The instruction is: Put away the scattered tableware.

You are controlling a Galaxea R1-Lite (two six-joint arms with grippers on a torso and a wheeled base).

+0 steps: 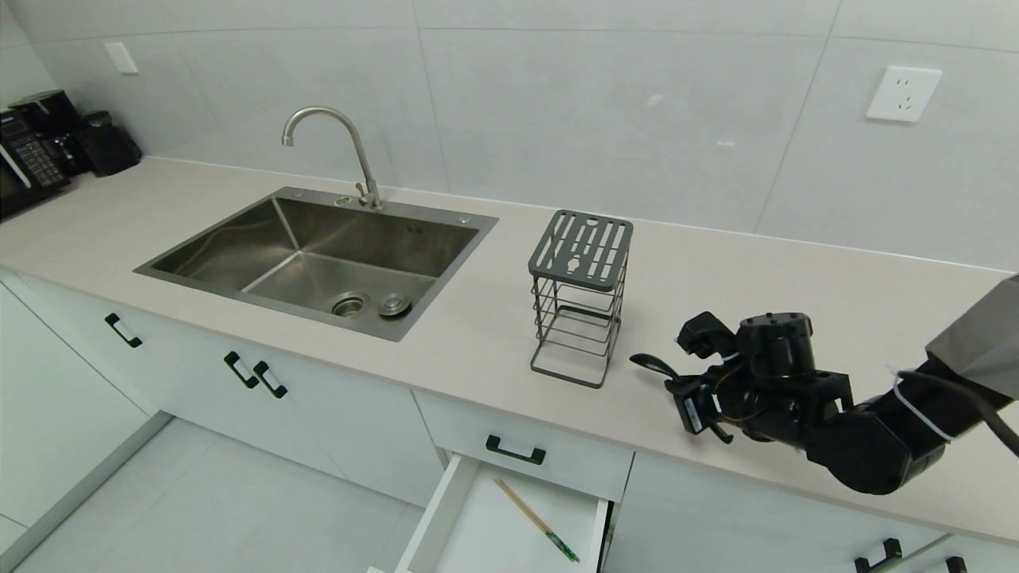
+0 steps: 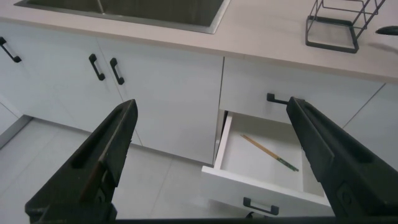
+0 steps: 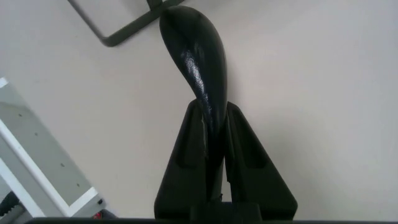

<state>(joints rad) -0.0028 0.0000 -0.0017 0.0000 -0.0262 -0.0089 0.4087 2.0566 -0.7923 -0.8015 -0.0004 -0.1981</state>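
Head view, L to R: sink (image 1: 366, 239), lower drawer (image 1: 470, 529) pulled out under the counter (image 1: 478, 318), wire rack (image 1: 583, 248) on top, then R gripper (image 1: 686, 380) low over the counter just right of the rack. It's clamped on the handle of a black spoon (image 1: 651, 364), w/ the bowl pointing at the rack base. In the right wrist view the handle is pinched between both fingers and the bowl tip is near the rack's bottom frame; can't tell if they touch. L gripper (image 2: 211, 102) hangs in front of the cabinets (image 2: 168, 93), facing the drawer, jaws spread wide, nothing in them.

Risks, my read:
- The drawer sits below & left of the arm, w/ the counter edge in the way. An early letting-go could put the spoon on the floor.
- The rack looks light, so a nudge from the bowl could shove or tip it. The slots in its top plate are narrow, and a bad angle could jam the spoon.
- The grip is on the thin handle only, so the spoon could pivot or slip on a quick wrist turn.

Containers:
- Sink: drain (image 1: 349, 305) & stopper (image 1: 394, 305) at the bottom.
- Drawer: a chopstick (image 1: 536, 520) w/ a green tip lies diagonal. One or a pair, can't tell.
- Rack: slotted plate over wire tiers, spoon not in it yet.
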